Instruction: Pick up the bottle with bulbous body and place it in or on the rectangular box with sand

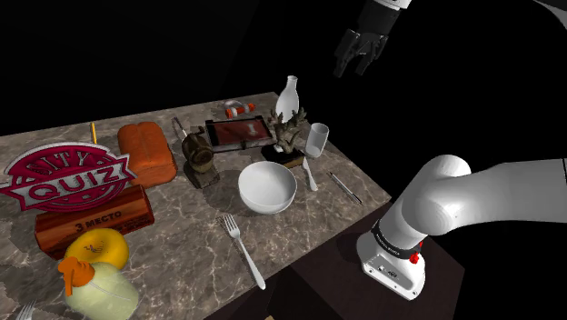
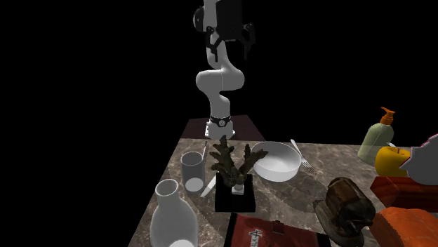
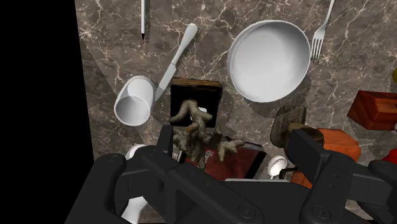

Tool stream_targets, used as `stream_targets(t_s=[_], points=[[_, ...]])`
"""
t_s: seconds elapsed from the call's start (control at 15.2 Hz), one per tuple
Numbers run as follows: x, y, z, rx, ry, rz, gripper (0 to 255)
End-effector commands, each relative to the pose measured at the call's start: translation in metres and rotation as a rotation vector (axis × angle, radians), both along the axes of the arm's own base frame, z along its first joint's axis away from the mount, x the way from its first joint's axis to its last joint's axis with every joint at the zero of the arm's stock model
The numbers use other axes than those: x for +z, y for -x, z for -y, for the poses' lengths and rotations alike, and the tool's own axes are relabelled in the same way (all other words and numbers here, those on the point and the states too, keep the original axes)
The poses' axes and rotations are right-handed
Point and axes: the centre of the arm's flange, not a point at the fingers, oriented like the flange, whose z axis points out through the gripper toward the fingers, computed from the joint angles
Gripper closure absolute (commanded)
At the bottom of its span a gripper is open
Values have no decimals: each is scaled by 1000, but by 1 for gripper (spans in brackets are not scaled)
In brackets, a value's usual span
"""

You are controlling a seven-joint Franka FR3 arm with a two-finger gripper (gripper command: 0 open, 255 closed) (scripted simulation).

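White bottle (image 1: 289, 98) stands by the table (image 1: 191, 227) edge; wrist view shows the gripper (image 3: 232, 143) released, empty.

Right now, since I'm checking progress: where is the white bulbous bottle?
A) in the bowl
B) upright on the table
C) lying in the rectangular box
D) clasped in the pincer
B: the bottle stands upright on the table, while the open pincer hangs high above, empty.
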Motion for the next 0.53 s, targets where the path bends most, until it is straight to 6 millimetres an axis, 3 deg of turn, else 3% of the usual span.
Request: stream_targets(t_s=[0.0,0.46], points=[[0,0,0,0,0,0,0],[-42,-69,42,8,19,3,0]])
